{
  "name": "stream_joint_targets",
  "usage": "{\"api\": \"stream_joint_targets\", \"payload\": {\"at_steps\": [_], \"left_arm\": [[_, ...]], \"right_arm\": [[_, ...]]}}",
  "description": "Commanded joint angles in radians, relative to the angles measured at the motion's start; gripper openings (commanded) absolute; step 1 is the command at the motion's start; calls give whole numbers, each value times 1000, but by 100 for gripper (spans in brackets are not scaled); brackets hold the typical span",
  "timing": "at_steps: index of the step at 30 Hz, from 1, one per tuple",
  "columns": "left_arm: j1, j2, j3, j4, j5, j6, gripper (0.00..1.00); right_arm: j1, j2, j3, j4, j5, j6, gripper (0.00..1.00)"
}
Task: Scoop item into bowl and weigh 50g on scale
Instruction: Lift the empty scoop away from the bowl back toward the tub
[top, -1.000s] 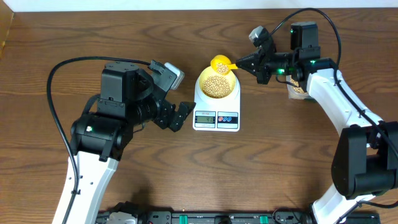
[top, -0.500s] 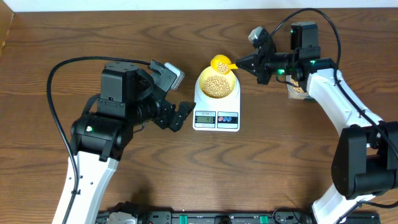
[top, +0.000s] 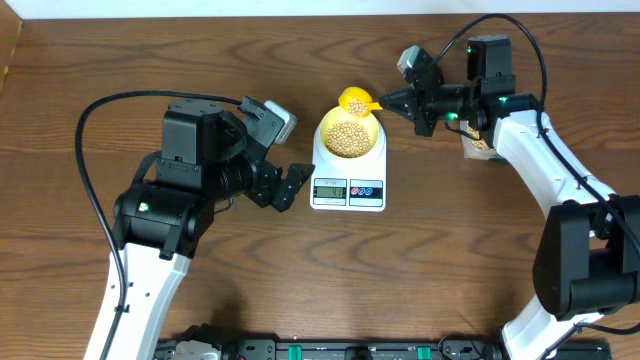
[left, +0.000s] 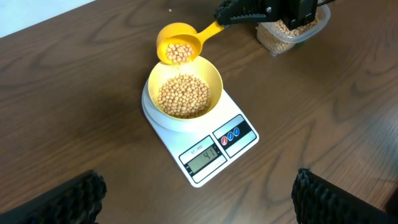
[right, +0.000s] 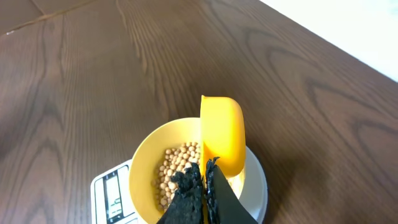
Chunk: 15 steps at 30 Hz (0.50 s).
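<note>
1. Done so far: the pale yellow bowl (top: 324, 128) sits on the white scale (top: 348, 203) near the middle of the wooden surface, with a good heap of tan beans (top: 349, 138) already in it
2. In hand: my right pincer (top: 390, 103) is pressed together on the handle of the yellow scoop (left: 179, 50), which hangs tipped over the bowl's rim at its 12 o'clock with some beans in its cup
3. The display on the scale's 6 o'clock edge seems to read 41, so I judge the weight short of fifty grams
4. Left to do: trickle in a few more beans while watching the display; the clear tub (left: 292, 34) of spare beans stands at the scale's 3 o'clock
5. My left pincer (left: 198, 208) is spread wide, holds nothing, and waits at the scale's 9 o'clock
</note>
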Motion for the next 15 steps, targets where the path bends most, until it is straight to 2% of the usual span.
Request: {"api": "stream_joint_targets", "payload": {"at_steps": [1, 7, 15], "left_arm": [[5, 5, -5, 0, 9, -2, 98], [5, 5, -5, 0, 8, -2, 98], [5, 5, -5, 0, 9, -2, 98]], "right_arm": [[8, 6, -3, 3, -4, -65, 1], [8, 6, -3, 2, -4, -129, 1], [19, 6, -3, 2, -19, -372, 1]]}}
